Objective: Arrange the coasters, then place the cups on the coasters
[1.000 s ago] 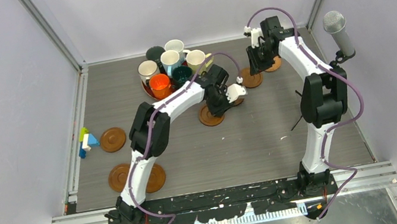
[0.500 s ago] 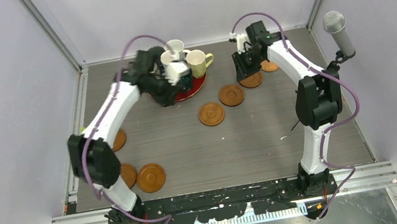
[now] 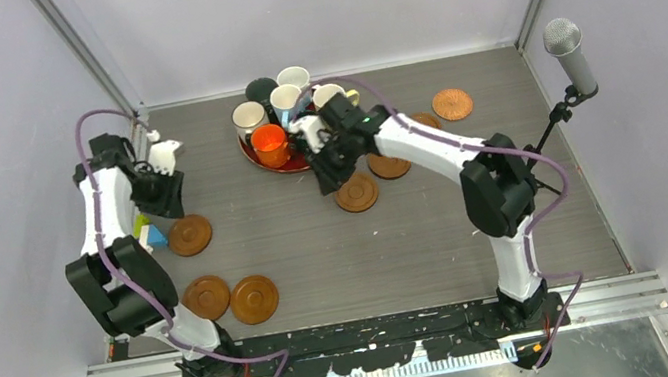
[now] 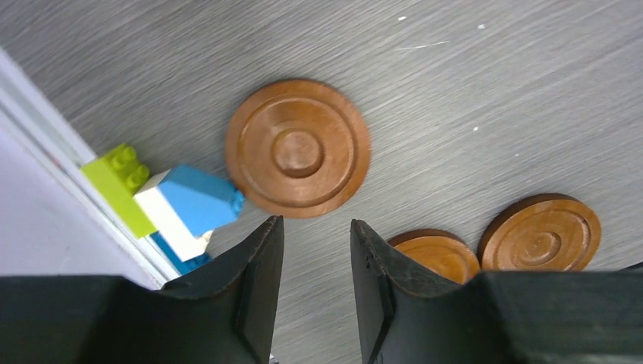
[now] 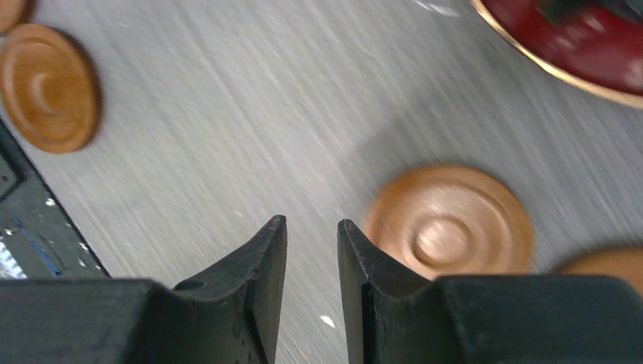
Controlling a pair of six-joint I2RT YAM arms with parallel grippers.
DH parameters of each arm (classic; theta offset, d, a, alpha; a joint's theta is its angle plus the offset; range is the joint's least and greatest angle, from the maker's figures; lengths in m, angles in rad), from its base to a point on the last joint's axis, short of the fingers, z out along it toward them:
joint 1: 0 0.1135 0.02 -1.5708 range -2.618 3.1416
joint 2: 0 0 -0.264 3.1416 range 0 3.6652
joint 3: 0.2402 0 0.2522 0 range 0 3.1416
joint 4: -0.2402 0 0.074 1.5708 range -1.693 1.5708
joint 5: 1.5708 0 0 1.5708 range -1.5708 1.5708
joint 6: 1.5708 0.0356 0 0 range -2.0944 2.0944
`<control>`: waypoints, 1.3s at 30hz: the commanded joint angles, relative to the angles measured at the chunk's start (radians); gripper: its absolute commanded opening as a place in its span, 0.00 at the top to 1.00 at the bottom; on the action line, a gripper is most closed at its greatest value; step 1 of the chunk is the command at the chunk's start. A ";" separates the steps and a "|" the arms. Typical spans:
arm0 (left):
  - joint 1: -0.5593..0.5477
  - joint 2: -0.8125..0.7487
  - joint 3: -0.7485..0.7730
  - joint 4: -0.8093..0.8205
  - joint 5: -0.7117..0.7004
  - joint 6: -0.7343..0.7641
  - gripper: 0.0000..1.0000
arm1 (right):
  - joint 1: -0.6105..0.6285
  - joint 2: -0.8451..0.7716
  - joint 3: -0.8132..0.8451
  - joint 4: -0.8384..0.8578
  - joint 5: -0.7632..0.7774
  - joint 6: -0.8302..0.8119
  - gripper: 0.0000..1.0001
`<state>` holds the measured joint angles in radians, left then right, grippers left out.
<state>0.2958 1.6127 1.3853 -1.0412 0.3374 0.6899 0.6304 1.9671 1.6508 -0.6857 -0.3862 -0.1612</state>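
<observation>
Swung leftward, left end effector [image 4: 315, 243] and right end effector [image 5: 312, 243] hang slightly parted above ringed brown coasters [image 4: 298, 149].

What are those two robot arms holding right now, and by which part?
Nothing. The left jaws and the right jaws both stand slightly apart, with only bare table between them.

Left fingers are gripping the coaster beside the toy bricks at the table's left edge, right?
No. The left wrist view shows the left fingers apart with nothing between them; the coaster lies flat on the table, ungripped. It is beside the toy bricks at the left edge.
</observation>
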 commanded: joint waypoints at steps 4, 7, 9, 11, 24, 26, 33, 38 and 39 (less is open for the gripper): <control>0.087 0.050 0.036 0.008 0.014 0.053 0.64 | 0.174 0.119 0.157 0.174 -0.052 0.153 0.67; 0.089 0.082 0.022 0.019 0.005 0.067 0.67 | 0.237 0.160 0.204 0.215 -0.051 0.200 0.68; 0.089 0.092 0.000 0.040 0.002 0.074 0.67 | 0.269 0.178 0.224 0.235 -0.045 0.219 0.68; 0.088 0.100 -0.020 0.064 -0.002 0.074 0.68 | 0.287 0.191 0.237 0.251 -0.038 0.237 0.69; 0.066 0.185 -0.127 0.200 -0.051 0.083 0.70 | 0.198 0.099 0.110 0.227 0.001 0.241 0.73; 0.053 0.199 -0.131 0.214 -0.060 0.078 0.70 | 0.168 0.077 0.076 0.222 0.004 0.238 0.73; -0.013 0.242 -0.160 0.267 -0.114 0.077 0.70 | 0.068 0.016 -0.021 0.193 0.024 0.212 0.73; -0.080 0.251 -0.178 0.257 -0.130 0.095 0.71 | 0.007 -0.020 -0.038 0.159 0.027 0.192 0.73; -0.099 0.236 -0.193 0.256 -0.126 0.104 0.71 | -0.003 -0.027 -0.042 0.156 0.029 0.189 0.73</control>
<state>0.2562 1.8473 1.2354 -0.7994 0.1951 0.7700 0.6506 2.0285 1.6173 -0.5148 -0.3660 0.0540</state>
